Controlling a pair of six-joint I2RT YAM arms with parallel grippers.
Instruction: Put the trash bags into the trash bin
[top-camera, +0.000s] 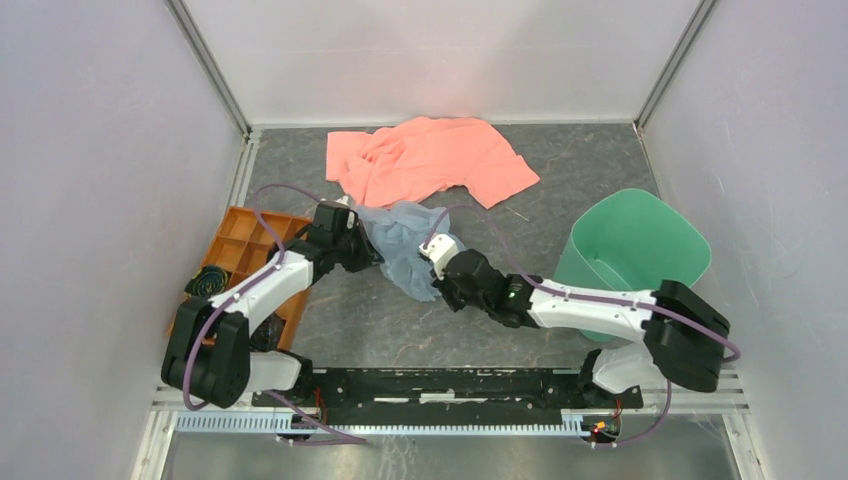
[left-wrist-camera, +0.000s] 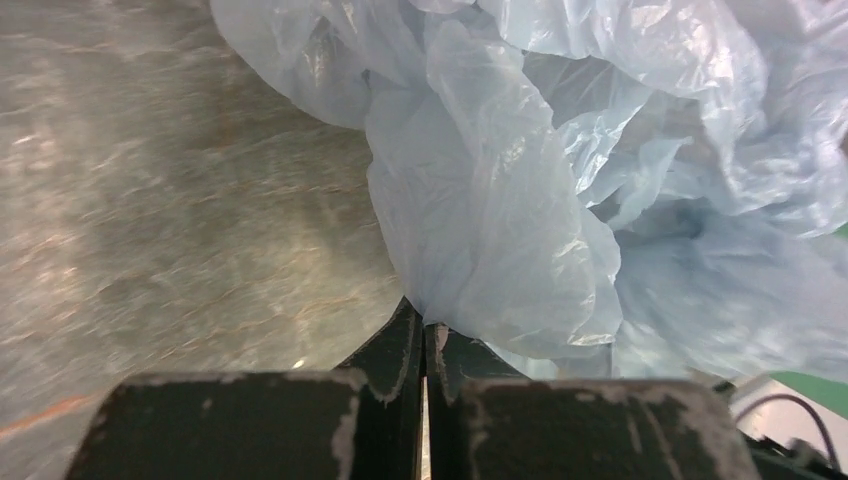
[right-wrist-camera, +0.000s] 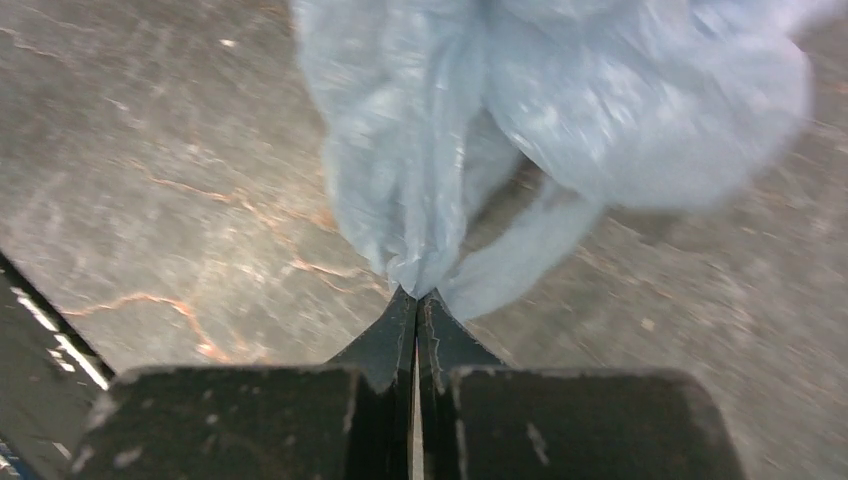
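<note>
While the pale blue-grey trash bag (top-camera: 400, 245) lies crumpled on the surface (top-camera: 400, 330) between both arms, the left claw (left-wrist-camera: 422, 325) is clenched on its left edge. The right claw (right-wrist-camera: 417, 300) grips a fold on its right side. The green trash bin (top-camera: 640, 240) stands well apart at right.

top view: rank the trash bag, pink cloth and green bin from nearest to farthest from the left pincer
1. trash bag: pinched in the left pincer, mid-table.
2. pink cloth: just beyond it, toward the far wall.
3. green bin: across the table, on the right side.
</note>
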